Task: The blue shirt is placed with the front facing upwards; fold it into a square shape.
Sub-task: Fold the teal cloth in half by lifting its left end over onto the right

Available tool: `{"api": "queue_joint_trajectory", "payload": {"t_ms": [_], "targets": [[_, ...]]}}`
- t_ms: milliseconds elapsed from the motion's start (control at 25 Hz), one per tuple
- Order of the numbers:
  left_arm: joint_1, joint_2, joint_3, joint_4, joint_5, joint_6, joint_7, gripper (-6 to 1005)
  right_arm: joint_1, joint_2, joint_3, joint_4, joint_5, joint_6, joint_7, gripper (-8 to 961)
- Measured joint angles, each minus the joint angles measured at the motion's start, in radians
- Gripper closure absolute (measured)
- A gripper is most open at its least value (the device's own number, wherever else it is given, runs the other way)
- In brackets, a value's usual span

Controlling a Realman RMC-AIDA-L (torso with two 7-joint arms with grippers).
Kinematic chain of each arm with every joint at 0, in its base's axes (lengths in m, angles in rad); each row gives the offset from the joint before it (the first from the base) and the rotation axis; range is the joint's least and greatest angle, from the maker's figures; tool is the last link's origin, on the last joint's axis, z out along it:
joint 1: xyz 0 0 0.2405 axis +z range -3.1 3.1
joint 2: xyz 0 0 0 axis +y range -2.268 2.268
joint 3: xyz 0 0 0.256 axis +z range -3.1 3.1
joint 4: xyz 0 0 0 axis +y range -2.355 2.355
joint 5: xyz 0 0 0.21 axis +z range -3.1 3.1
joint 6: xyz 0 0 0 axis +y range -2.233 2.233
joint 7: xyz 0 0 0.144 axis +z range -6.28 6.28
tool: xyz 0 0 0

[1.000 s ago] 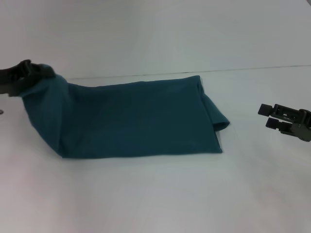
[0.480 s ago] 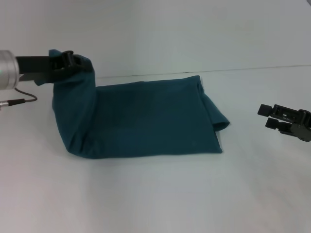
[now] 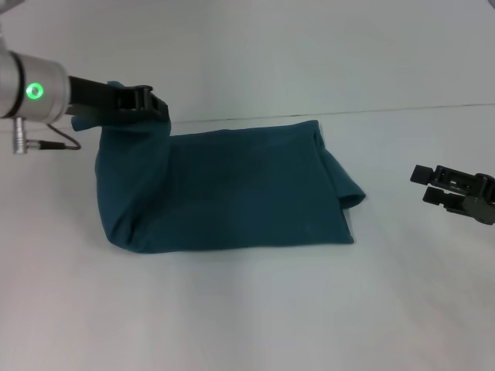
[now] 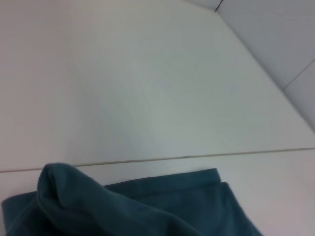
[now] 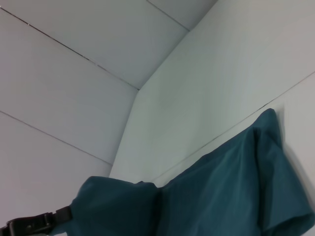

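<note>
Fabric of the blue shirt (image 3: pixel 240 189) lies as a long folded band across the white surface (image 3: pixel 247 309), its left end lifted and pinched by the left end effector (image 3: pixel 147 104). To fold well, that end should probably travel rightward and low, landing edge-to-edge on the far end so the layers stack square without dragging. Well right, apart from the cloth, the right end effector (image 3: pixel 433 185) hovers with fingers spread, holding nothing.
</note>
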Motion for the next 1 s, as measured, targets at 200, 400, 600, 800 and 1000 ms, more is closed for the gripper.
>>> {"api": "queue_joint_trajectory", "payload": {"t_ms": [200, 400, 600, 800, 1000], "targets": [[-0.062, -0.021, 0.057, 0.032, 0.14, -0.003, -0.089, 942, 0.0, 0.001, 0.0, 0.0, 0.0, 0.001, 0.0, 90], [-0.134, -0.039, 0.092, 0.043, 0.259, 0.023, -0.164, 943, -0.001, 0.002, 0.0, 0.001, 0.0, 0.002, 0.001, 91], [-0.19, -0.076, 0.121, 0.051, 0.358, 0.029, -0.215, 943, -0.001, 0.002, 0.0, 0.002, 0.0, 0.004, 0.0, 91], [-0.221, -0.113, 0.125, 0.092, 0.418, 0.035, -0.232, 944, -0.001, 0.002, 0.0, 0.002, 0.0, 0.005, 0.001, 90], [-0.226, -0.117, 0.144, 0.186, 0.415, 0.084, -0.25, 944, -0.003, 0.002, 0.0, 0.002, 0.0, 0.005, 0.001, 89]]}}
